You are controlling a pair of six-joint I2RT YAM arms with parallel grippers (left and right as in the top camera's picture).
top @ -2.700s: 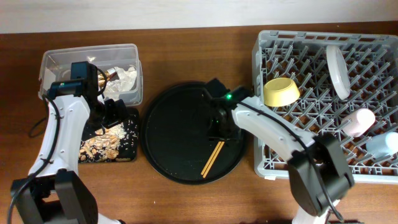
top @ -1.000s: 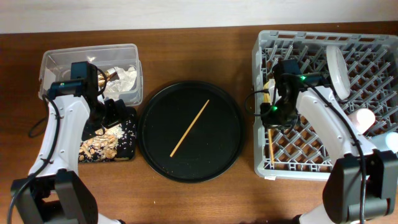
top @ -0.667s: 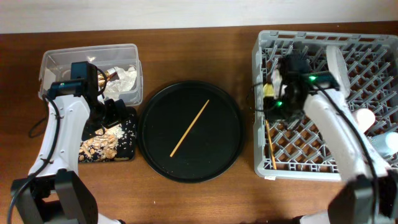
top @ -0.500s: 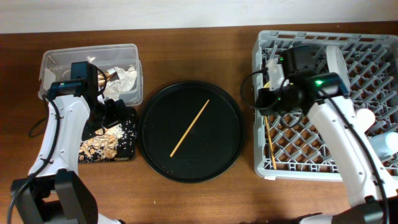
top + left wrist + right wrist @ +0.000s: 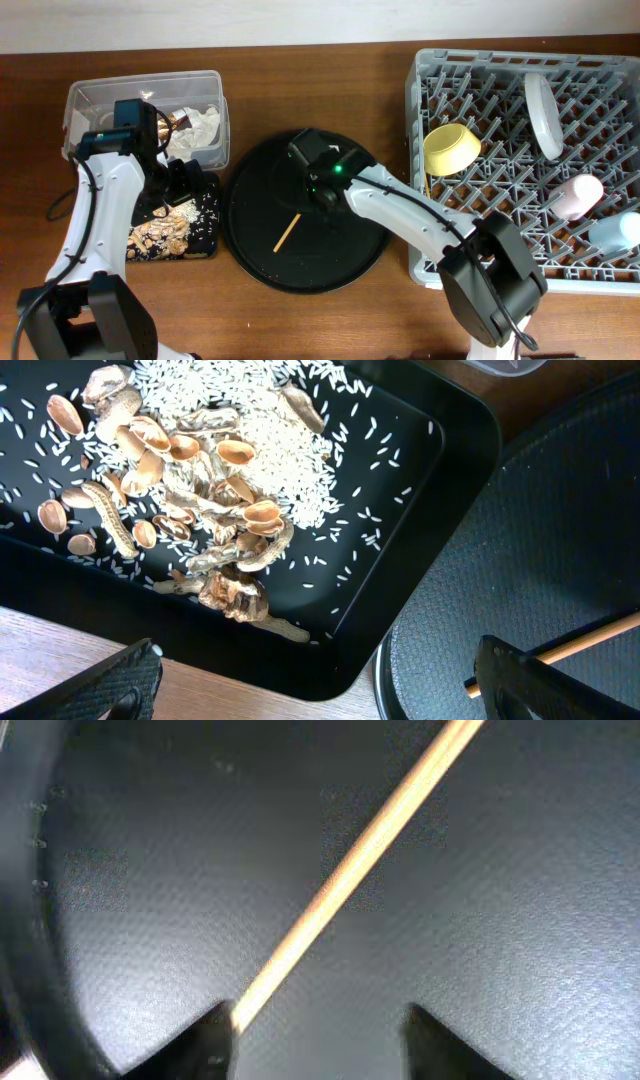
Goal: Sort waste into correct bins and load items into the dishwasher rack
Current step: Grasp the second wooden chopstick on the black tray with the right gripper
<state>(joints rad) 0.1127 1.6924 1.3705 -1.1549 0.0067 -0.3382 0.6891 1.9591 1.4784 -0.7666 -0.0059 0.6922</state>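
While the chopstick point(image 5: 352, 868) lies flat on the round black tray point(image 5: 330, 265), we find the right claw point(image 5: 318, 1042) apart above it; centre the chopstick between the jaws before closing.

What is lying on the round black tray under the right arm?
One wooden chopstick lies on the round black tray. The right gripper hovers over it, open, and hides its upper end from overhead. Whatever else sits beneath the arm is covered.

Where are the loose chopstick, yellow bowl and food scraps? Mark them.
loose chopstick point(image 5: 286, 233), overhead view, its visible shaft
yellow bowl point(image 5: 450, 147), overhead view, its side wall
food scraps point(image 5: 215, 480), left wrist view, pile's middle
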